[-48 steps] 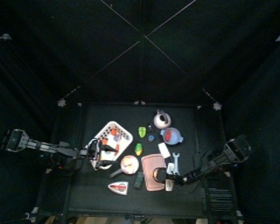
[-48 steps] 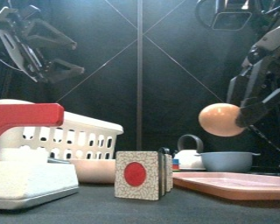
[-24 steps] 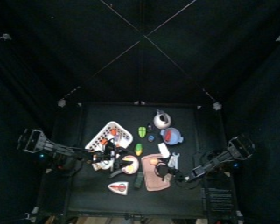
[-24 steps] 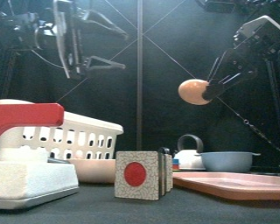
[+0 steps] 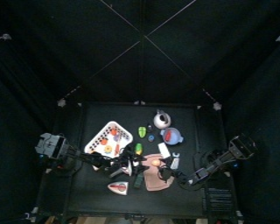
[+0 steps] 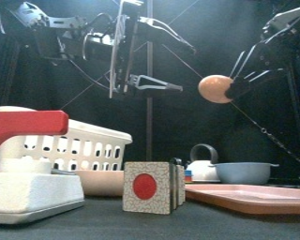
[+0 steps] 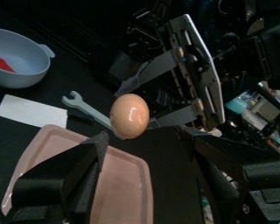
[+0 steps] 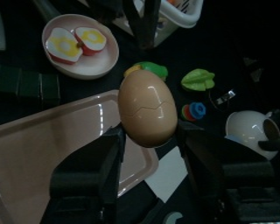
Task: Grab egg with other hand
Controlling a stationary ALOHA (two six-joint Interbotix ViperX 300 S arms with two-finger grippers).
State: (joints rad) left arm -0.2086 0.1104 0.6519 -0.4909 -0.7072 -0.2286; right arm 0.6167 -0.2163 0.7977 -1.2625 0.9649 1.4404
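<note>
Handover in progress: right hand [image 6: 235, 86] is gripping egg [image 6: 216, 88] aloft; left hand [image 6: 150, 82], jaws spread, is approaching and needs to enclose it.

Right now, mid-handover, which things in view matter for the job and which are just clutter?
Job:
egg, held up in the air
right gripper, shut on the egg
left gripper, jaws open, beside the egg

Lying about:
pink tray
white basket
blue bowl
wrench
red-dotted block
</note>
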